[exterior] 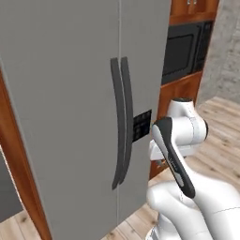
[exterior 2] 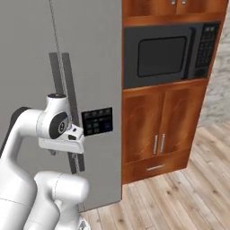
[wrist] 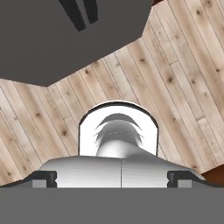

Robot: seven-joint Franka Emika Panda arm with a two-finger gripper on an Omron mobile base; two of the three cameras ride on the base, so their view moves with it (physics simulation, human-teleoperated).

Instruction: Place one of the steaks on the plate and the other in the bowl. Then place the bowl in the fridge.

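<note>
Wooden plank flooring (wrist: 183,87) runs across the lower right of both base views and across most of the hand view. You face the fridge (exterior: 70,93), a tall grey body that takes up the left and centre of the left base view and the left half of the right base view. Its two doors are closed, and two long dark vertical handles (exterior: 121,122) meet at the centre seam. A small dark control panel (exterior 2: 97,121) sits on the right-hand door, just right of the handles. To the right of the fridge you see brown wooden cabinets (exterior 2: 157,130) with a black microwave (exterior 2: 168,54) built in above them, at the upper right of both base views.

Your white arm (exterior: 180,140) rises at the lower right of the left base view and the lower left of the right base view, folded close to the fridge door near the control panel. In the hand view the camera looks down at the floor, with the grey front of the fridge at the upper left. The hand (wrist: 112,179) stands fully open, its two dark fingertips (wrist: 43,179) wide apart at the bottom of that view, holding nothing.
</note>
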